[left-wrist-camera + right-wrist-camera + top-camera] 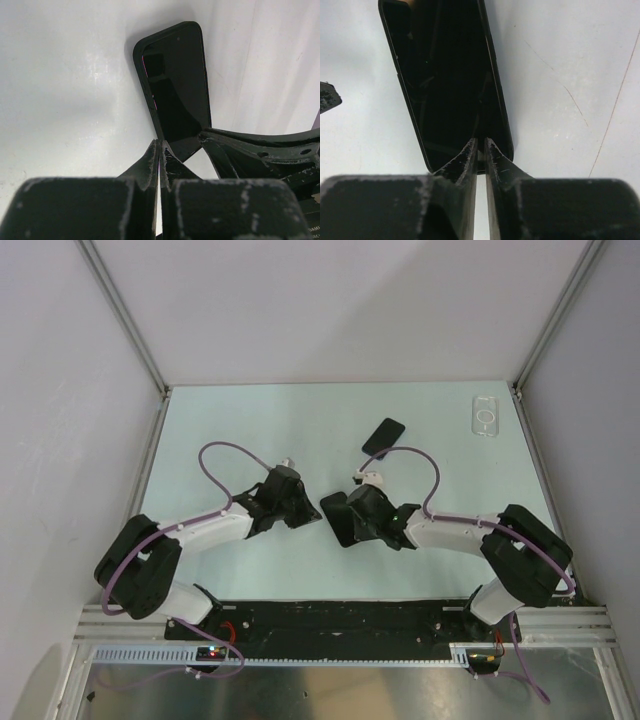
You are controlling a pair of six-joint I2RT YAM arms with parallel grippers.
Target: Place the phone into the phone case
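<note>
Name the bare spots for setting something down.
Free: the far-left table beyond the left gripper, and the strip between the loose phone and the phone case. Crowded: the middle, where the right gripper is over the other phone.

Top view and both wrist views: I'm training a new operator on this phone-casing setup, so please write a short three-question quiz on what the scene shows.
1. True or false: the phone case lies between the two grippers.
2. Where are the right gripper's fingertips? A. on the clear case. B. at the near end of a black phone. C. over bare surface, away from everything.
3. Fill in: the left gripper's jaws are ___.
Key: 1 false, it lies alone near the table's far right corner. 2 B. 3 shut.
</note>
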